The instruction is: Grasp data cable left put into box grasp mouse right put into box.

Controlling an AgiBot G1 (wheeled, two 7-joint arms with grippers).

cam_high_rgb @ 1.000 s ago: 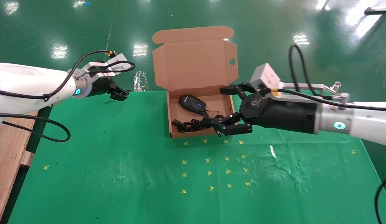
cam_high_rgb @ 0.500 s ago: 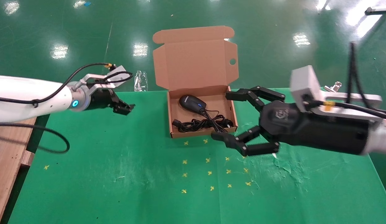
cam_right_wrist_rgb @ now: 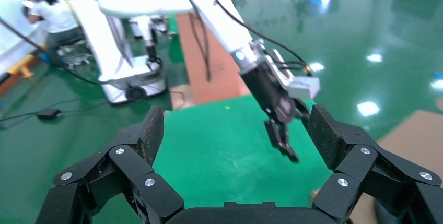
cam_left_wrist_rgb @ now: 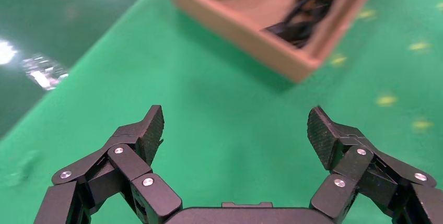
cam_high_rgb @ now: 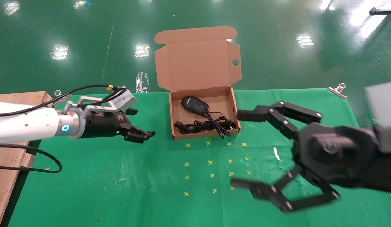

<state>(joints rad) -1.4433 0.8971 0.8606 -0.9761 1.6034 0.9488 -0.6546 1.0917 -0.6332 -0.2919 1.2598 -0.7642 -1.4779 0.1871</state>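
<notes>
The brown cardboard box stands open at the table's far middle, its lid upright. Inside lie the black mouse at the back and the coiled data cable at the front. My left gripper is open and empty, low over the cloth just left of the box. The left wrist view shows its jaws wide apart, with the box wall and cable ahead. My right gripper is open and empty, raised to the right and in front of the box; it also shows in the right wrist view.
A wooden board lies off the table's left edge. A crumpled clear bottle lies on the floor behind the table. A metal clip holds the cloth at the far right. Yellow crosses mark the cloth before the box.
My right gripper has drawn back from the box's right front corner toward the near right, staying open. My left gripper has come down and moved right, toward the box.
</notes>
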